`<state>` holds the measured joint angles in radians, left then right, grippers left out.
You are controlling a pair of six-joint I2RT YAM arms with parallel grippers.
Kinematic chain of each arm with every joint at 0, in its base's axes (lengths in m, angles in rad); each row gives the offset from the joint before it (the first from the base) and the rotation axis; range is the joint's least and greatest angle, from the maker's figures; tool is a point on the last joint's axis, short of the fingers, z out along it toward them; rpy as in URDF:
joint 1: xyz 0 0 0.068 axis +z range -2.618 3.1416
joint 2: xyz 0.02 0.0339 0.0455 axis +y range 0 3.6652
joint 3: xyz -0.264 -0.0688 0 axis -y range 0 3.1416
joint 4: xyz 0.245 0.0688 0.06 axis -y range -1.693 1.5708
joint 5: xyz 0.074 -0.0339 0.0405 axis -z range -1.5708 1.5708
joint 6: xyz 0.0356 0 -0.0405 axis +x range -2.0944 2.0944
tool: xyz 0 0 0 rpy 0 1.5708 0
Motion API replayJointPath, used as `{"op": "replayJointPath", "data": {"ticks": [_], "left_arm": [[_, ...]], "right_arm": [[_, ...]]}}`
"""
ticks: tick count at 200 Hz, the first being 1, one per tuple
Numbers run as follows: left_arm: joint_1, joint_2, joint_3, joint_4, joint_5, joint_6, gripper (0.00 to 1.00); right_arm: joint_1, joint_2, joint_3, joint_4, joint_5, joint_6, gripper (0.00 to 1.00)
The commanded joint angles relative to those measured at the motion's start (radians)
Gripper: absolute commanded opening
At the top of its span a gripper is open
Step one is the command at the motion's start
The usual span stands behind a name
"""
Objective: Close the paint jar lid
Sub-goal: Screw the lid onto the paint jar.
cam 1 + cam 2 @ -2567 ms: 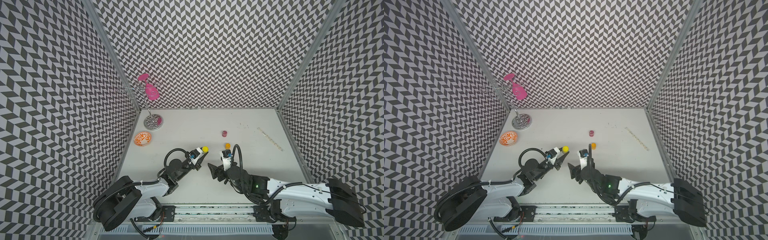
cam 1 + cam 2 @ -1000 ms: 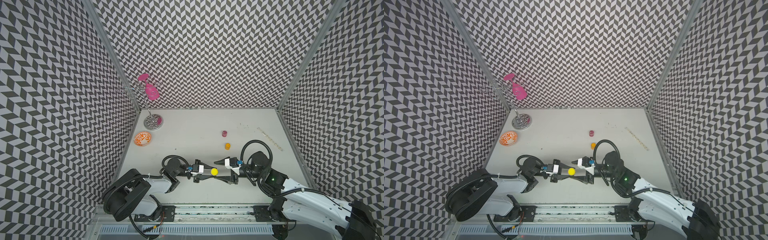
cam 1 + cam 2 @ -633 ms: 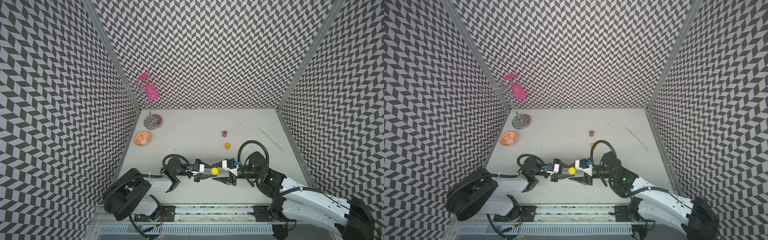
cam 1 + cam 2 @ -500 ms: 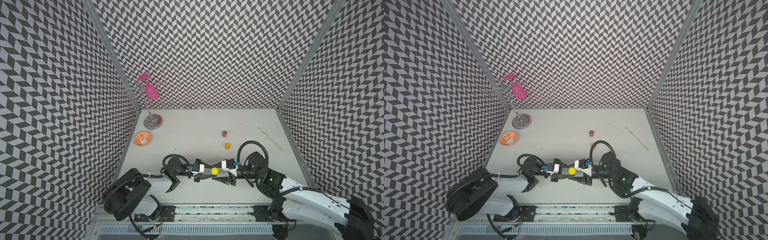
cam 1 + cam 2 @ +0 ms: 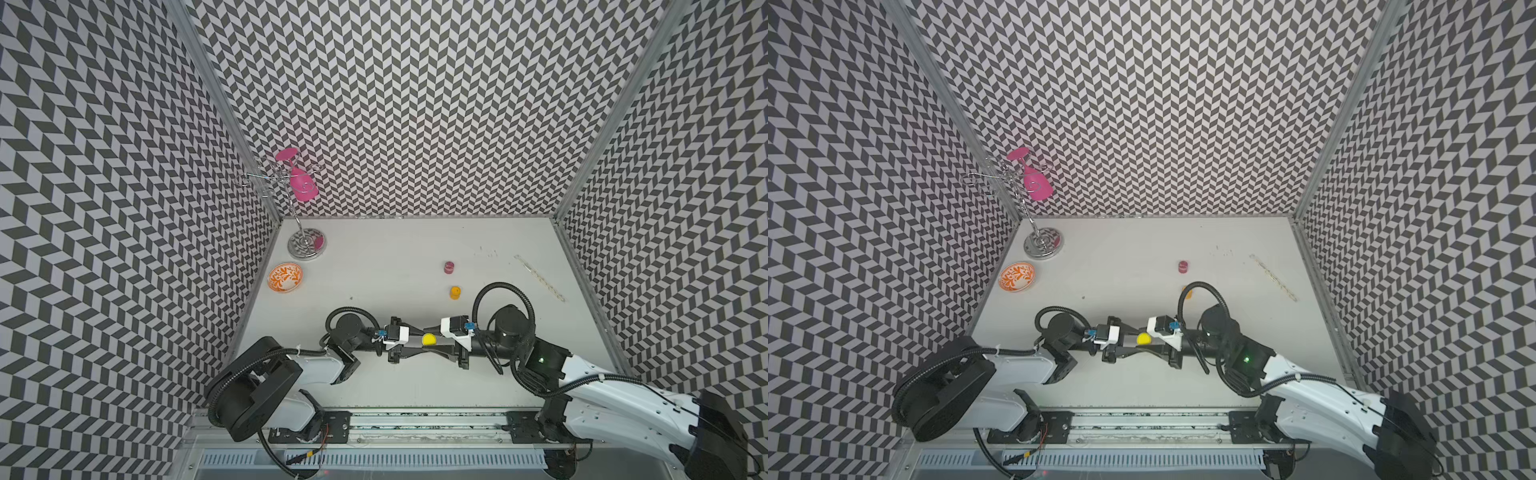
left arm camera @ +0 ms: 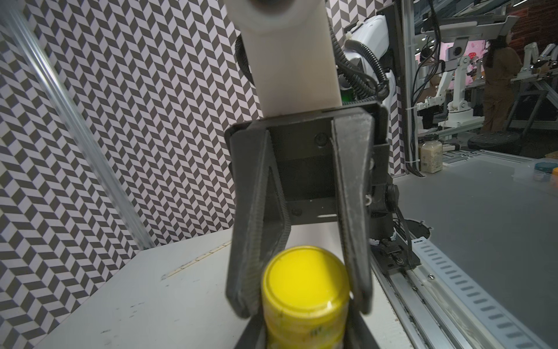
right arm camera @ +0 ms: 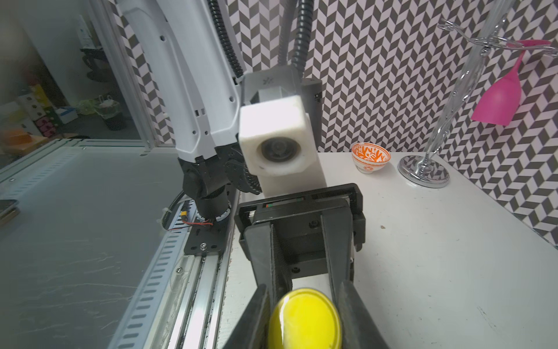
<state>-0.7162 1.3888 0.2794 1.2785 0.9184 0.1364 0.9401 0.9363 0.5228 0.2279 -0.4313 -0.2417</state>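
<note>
Left gripper (image 7: 305, 287) clamps the jar (image 6: 302, 332) near the front edge of the table (image 5: 415, 395). Right gripper (image 6: 302, 302) pinches the lid (image 6: 305, 278). Best seated level, with the jar braced.

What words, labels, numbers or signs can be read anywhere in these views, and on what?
No text can be read in any view.
Dark marks on the side of the yellow paint jar: too blurred to read.
Small emblem on the grey wrist housing: too small to read.
</note>
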Motion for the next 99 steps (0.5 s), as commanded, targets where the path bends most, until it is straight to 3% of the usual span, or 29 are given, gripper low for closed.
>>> {"op": "replayJointPath", "data": {"ticks": [1, 32, 68, 99], "left_arm": [[-0.012, -0.051, 0.006, 0.008, -0.103, 0.003, 0.23], [-0.054, -0.150, -0.019, -0.060, -0.291, 0.082, 0.22], [-0.095, -0.252, -0.069, -0.051, -0.599, 0.142, 0.22], [-0.118, -0.261, -0.107, 0.059, -0.851, 0.171, 0.22]], "right_arm": [[0.023, 0.010, -0.009, 0.069, 0.216, 0.048, 0.19], [0.048, 0.031, -0.046, 0.138, 0.387, 0.158, 0.12], [0.157, 0.122, -0.050, 0.187, 0.593, 0.290, 0.04], [0.241, 0.244, -0.014, 0.197, 0.805, 0.446, 0.00]]}}
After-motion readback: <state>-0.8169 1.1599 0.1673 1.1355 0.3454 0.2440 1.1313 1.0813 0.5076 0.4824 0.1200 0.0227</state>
